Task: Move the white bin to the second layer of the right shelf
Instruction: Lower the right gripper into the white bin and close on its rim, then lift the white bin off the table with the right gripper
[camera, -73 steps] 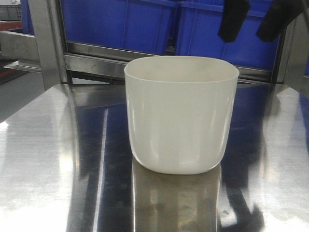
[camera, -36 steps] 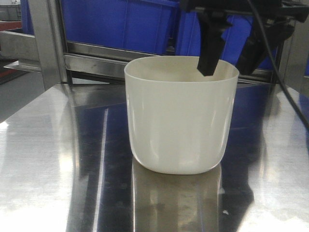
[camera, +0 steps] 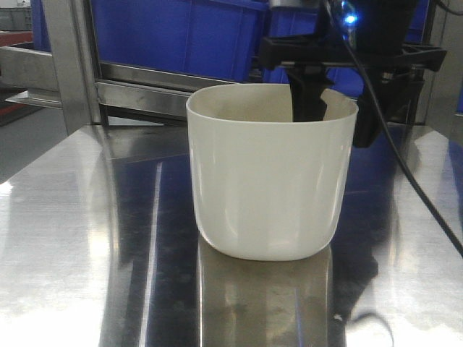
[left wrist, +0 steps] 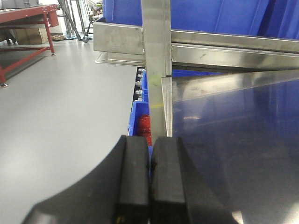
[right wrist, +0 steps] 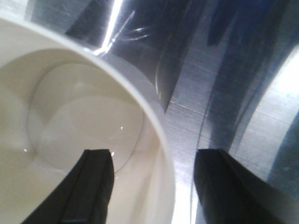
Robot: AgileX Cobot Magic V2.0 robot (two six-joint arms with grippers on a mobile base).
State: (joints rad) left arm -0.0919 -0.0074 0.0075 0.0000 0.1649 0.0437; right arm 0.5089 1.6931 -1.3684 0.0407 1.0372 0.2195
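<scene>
The risk is a weak hold. The white bin [camera: 271, 173] stands upright on the shiny steel table [camera: 72, 238], in front of the rack [camera: 69, 65] with blue crates [camera: 181, 36]. Its wall is smooth and glossy and would be pinched only at one side of the rim, so it can tilt or slip out when lifted. The right gripper [right wrist: 159, 186] is wide open across that rim, one finger [right wrist: 91, 186] inside, the other outside, and I see no contact. The left gripper [left wrist: 149, 182] is closed on nothing, near the table's edge.
</scene>
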